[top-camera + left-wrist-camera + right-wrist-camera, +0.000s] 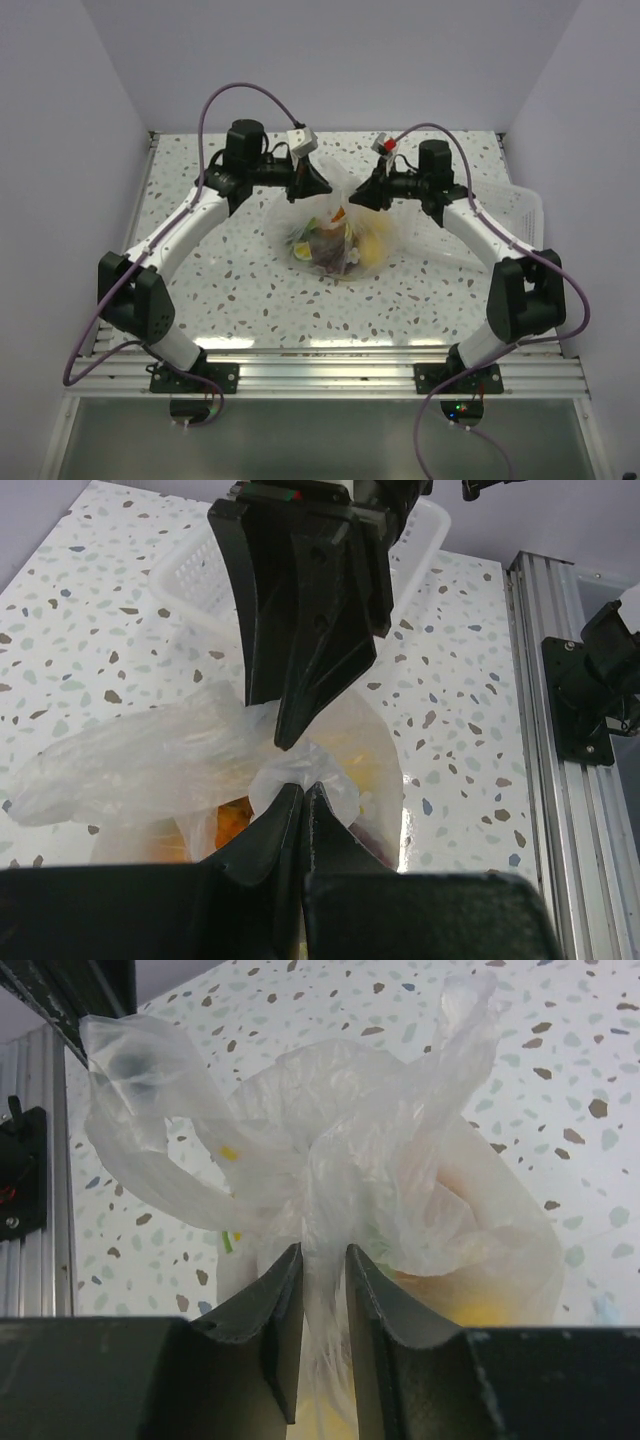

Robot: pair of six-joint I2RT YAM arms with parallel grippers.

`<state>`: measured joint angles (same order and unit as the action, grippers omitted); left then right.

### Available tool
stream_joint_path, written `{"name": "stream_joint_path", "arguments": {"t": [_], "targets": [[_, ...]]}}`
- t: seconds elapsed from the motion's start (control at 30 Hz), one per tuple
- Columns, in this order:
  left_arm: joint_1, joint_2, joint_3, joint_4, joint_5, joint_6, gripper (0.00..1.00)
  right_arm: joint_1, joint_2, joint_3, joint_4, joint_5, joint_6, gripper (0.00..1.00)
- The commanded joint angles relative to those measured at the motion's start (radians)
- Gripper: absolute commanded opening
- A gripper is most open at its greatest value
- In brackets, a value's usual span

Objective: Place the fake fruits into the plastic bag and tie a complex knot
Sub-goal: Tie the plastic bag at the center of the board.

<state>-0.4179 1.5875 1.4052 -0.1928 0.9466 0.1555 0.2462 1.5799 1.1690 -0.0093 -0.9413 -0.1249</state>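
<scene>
The plastic bag (292,232) sat at the centre of the speckled table (230,300), with the fake fruits (372,250) inside it. The left gripper (303,790) had its jaws fully closed, pinching a fold of film at the bag's top. The right gripper (323,1252) faced it from the opposite side, jaws narrow, the bunched neck filling the gap between them. A white slotted tray (525,212) lay at the table's right edge.
</scene>
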Motion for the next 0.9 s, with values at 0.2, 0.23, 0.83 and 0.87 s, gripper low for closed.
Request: {"name": "stream_joint_path", "arguments": {"t": [0.2, 0.23, 0.83, 0.87], "targets": [[-0.027, 0.066, 0.136, 0.084, 0.006, -0.036, 0.00, 0.056, 0.045, 0.147, -0.167, -0.099, -0.194, 0.37], [-0.027, 0.074, 0.141, 0.087, 0.009, -0.037, 0.00, 0.056, 0.049, 0.156, -0.190, -0.111, -0.212, 0.45], [-0.028, 0.138, 0.149, 0.157, 0.101, -0.122, 0.00, 0.077, 0.103, 0.178, -0.112, -0.241, -0.180, 0.71], [-0.028, 0.143, 0.150, 0.168, 0.107, -0.128, 0.00, 0.079, 0.112, 0.176, -0.103, -0.243, -0.167, 0.70]]}}
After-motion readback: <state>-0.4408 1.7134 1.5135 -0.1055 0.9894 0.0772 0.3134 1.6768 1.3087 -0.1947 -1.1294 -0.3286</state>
